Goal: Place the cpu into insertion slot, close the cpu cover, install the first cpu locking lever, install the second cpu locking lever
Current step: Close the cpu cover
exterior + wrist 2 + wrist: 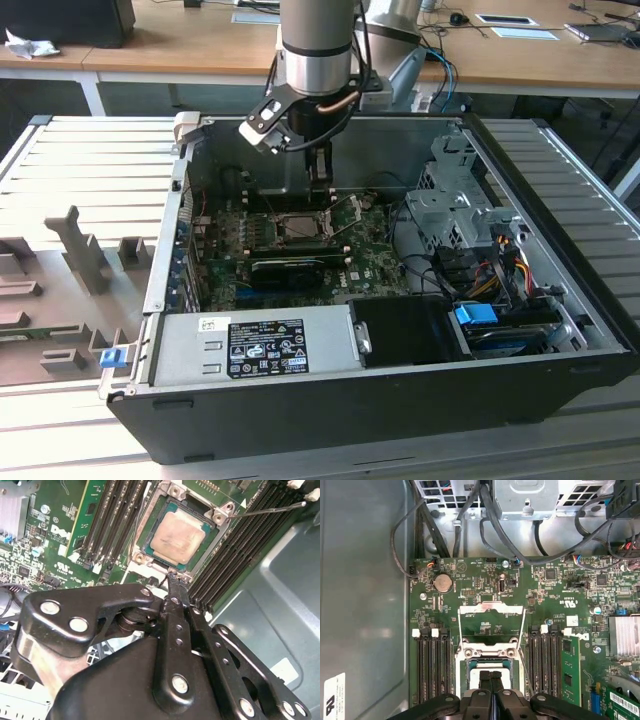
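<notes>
- Hanging just above the insertion slot: one gripper, fingers pressed together and gripping nothing.
- One cpu, square, lying flat in that slot just beyond the fingertips.
- One cpu cover, swung open toward the exterior view's right.
- One locking lever, standing free.

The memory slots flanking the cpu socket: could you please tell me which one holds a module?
The one nearest the silver heatsink: a green memory module stands in it, while the other slots are empty and black.
</notes>
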You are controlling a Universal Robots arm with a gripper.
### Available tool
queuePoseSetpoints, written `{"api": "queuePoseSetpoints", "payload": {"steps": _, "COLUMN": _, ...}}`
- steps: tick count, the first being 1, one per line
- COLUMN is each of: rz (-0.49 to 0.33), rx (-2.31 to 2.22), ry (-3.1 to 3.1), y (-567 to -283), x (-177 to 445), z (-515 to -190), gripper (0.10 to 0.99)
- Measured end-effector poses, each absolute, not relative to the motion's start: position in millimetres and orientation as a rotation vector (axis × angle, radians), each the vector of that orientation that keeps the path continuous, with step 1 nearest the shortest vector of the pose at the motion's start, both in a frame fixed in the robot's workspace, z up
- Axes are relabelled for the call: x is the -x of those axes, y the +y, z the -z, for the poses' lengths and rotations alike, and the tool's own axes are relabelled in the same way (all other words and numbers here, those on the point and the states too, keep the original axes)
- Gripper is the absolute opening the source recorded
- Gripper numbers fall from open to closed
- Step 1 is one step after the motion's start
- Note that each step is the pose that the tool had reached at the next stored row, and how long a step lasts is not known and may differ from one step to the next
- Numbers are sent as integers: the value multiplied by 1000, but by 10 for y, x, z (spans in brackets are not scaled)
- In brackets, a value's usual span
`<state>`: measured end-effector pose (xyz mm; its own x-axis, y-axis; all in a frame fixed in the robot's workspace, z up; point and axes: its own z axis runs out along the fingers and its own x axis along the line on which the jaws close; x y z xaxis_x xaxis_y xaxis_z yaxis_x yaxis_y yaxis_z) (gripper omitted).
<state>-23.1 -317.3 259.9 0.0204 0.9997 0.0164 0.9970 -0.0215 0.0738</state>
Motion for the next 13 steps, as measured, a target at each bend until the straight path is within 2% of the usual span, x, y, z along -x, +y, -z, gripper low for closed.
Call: {"api": "queuePoseSetpoints", "payload": {"steps": 13, "rz": -94, "rx": -2209, "ry": 2182, "y": -3168, "x": -260, "z": -2597, "gripper": 106}}
